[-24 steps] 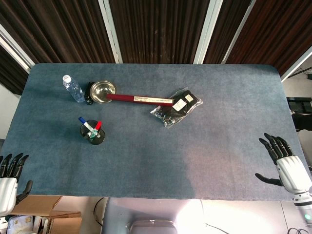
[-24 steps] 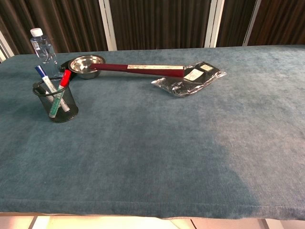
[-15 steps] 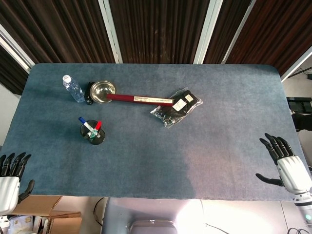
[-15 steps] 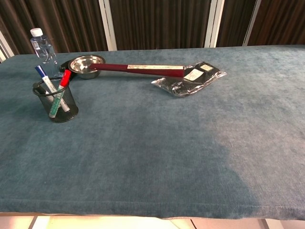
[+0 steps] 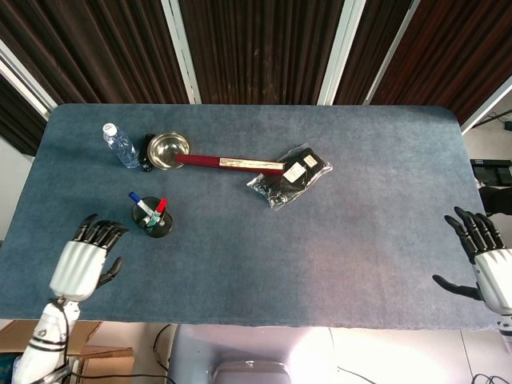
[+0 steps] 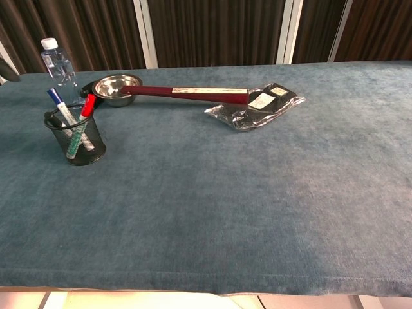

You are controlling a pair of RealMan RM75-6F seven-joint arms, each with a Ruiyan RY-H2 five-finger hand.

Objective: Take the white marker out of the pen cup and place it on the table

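Observation:
A black mesh pen cup (image 5: 152,218) (image 6: 76,139) stands on the left part of the blue table. In it lean a white marker with a blue cap (image 5: 142,206) (image 6: 62,110) and a green marker with a red cap (image 5: 158,210) (image 6: 83,124). My left hand (image 5: 86,256) hovers over the table's near left, a short way below and left of the cup, fingers spread and holding nothing. My right hand (image 5: 488,260) hangs over the table's near right corner, fingers apart and empty. Only a bit of my left hand shows in the chest view.
Behind the cup are a water bottle (image 5: 120,145) (image 6: 58,61) and a steel bowl (image 5: 169,150) (image 6: 117,87). A long dark-red bar (image 5: 228,163) (image 6: 193,94) runs from the bowl to a black plastic packet (image 5: 290,176) (image 6: 257,106).
My left hand has come up from beyond the table's left corner to over the table near the cup. My right hand has drifted a little right and up.

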